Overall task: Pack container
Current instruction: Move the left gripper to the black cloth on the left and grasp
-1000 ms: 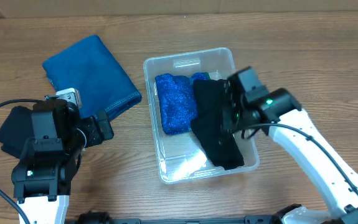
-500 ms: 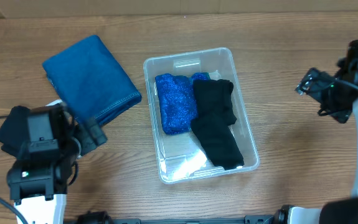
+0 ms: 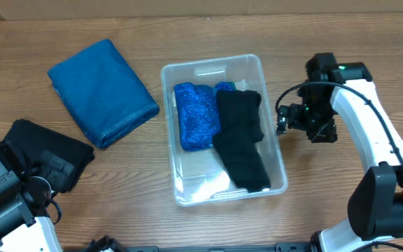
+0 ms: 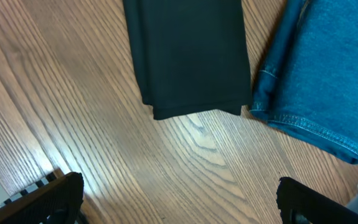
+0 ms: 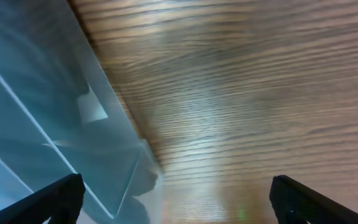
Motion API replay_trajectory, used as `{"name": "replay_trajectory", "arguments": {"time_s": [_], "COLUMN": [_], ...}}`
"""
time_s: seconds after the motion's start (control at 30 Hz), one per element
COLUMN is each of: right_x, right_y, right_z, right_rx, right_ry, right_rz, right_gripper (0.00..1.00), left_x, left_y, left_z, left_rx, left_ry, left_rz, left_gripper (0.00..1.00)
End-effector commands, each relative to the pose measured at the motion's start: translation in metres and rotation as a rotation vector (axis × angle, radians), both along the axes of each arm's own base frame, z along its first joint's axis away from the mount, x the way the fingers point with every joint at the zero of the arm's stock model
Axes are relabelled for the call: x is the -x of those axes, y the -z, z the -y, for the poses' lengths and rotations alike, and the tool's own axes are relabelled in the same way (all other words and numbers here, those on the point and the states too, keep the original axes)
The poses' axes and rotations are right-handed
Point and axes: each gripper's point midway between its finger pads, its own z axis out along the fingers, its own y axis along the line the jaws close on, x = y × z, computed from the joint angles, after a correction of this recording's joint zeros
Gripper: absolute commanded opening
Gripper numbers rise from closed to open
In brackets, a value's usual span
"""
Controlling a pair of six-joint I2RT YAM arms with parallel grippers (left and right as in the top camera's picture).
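Observation:
The clear container (image 3: 212, 61) stands mid-table. Inside it lie a sparkly blue cloth (image 3: 195, 115) and a black cloth (image 3: 240, 143), draped along the right side. My right gripper (image 3: 287, 119) is open and empty just outside the container's right wall. In the right wrist view that gripper (image 5: 175, 186) spans the container's edge (image 5: 113, 118) and bare wood. My left gripper (image 3: 43, 180) is open at the lower left, near a folded black cloth (image 3: 47, 148). In the left wrist view this gripper (image 4: 180, 190) is over bare wood, short of the black cloth (image 4: 188, 56).
A folded blue denim cloth (image 3: 103, 89) lies at the back left and also shows at the right of the left wrist view (image 4: 319, 68). Bare wooden table (image 3: 341, 182) surrounds the container.
My right gripper opened and let go of the black cloth, which now lies in the container. It swung off right, then returned beside the wall. The left arm drew back to the lower left.

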Motion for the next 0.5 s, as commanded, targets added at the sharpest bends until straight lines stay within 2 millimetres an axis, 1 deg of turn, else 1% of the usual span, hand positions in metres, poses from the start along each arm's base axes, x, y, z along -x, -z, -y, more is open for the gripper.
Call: {"name": "replay_trajectory", "arguments": {"time_s": [0.0, 0.1, 0.13, 0.2, 0.23, 0.3, 0.37, 0.43, 0.47], "right_x": [-0.002, -0.005, -0.007, -0.009, -0.010, -0.011, -0.010, -0.011, -0.011], "right_y": [-0.004, -0.004, -0.003, 0.001, 0.001, 0.001, 0.001, 0.000, 0.000], "right_z": [-0.028, -0.027, -0.019, 0.008, 0.018, 0.032, 0.043, 0.046, 0.047], "right_rx": [-0.132, -0.131, -0.100, 0.012, 0.042, 0.046, 0.036, 0.009, 0.009], "right_ry": [-0.079, -0.071, -0.064, 0.019, 0.056, 0.117, 0.162, 0.187, 0.190], "right_rz": [0.026, 0.040, 0.043, 0.038, 0.037, 0.035, 0.028, 0.030, 0.030], "right_gripper": [1.00, 1.00, 1.00, 1.00, 1.00, 1.00, 1.00, 1.00, 1.00], "left_x": [-0.002, -0.002, -0.001, -0.002, -0.002, -0.001, -0.003, -0.010, -0.012], "left_y": [-0.007, -0.007, -0.007, -0.007, -0.007, -0.012, -0.019, -0.022, -0.019], "left_z": [0.000, 0.000, 0.000, 0.000, 0.000, -0.008, -0.014, -0.020, -0.024], "left_rx": [0.008, 0.009, 0.009, -0.005, -0.011, -0.054, -0.062, -0.017, 0.005], "left_ry": [-0.019, -0.019, -0.018, 0.017, 0.025, 0.012, -0.010, -0.036, -0.053], "left_rz": [0.027, 0.025, 0.025, 0.015, 0.013, 0.008, 0.033, 0.088, 0.099], "left_gripper": [1.00, 1.00, 1.00, 1.00, 1.00, 1.00, 1.00, 1.00, 1.00]}}
